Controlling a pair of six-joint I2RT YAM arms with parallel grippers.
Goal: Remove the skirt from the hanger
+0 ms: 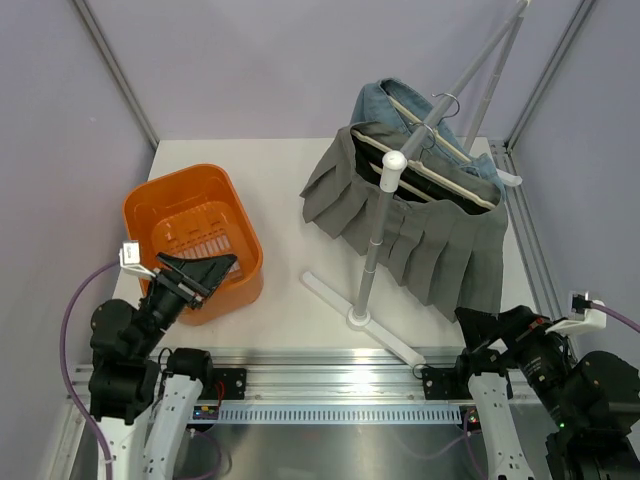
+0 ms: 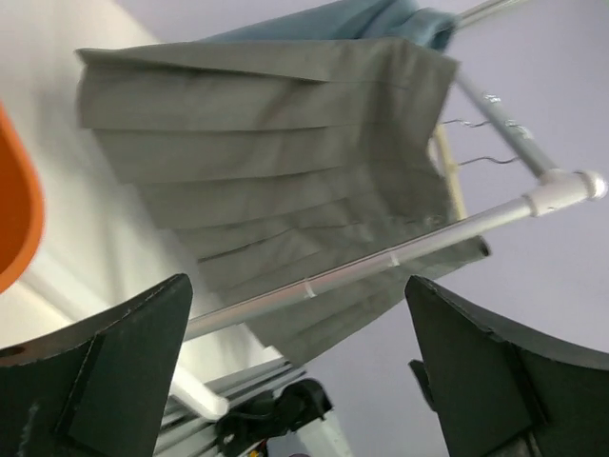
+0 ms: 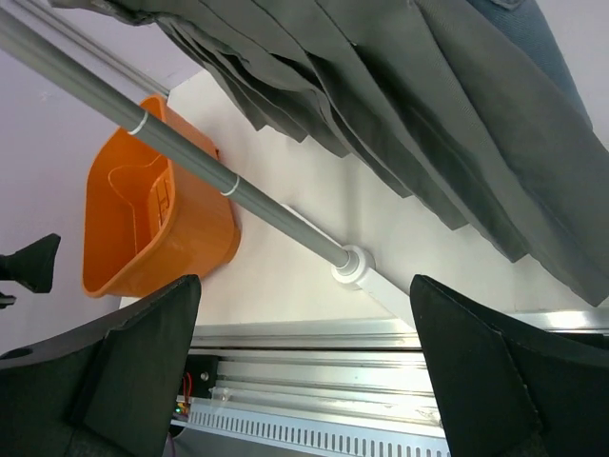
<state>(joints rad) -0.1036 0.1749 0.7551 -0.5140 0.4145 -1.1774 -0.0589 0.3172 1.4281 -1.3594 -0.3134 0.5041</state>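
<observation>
A grey pleated skirt (image 1: 430,235) hangs from a pale wooden hanger (image 1: 450,185) on the rack's top rail, right of centre. It fills the upper part of the left wrist view as the skirt (image 2: 276,162) and spreads over the right wrist view as the skirt (image 3: 381,105). My left gripper (image 1: 215,275) is open over the orange basket's near rim, well left of the skirt, with nothing between its fingers (image 2: 143,362). My right gripper (image 1: 485,322) is open at the table's near right edge, just below the skirt's hem, also holding nothing.
A blue denim garment (image 1: 385,100) hangs behind the skirt on the same rail. The rack's grey upright pole (image 1: 375,240) rises from a white foot (image 1: 358,318) in front of the skirt. The orange basket (image 1: 140,215) stands at the left.
</observation>
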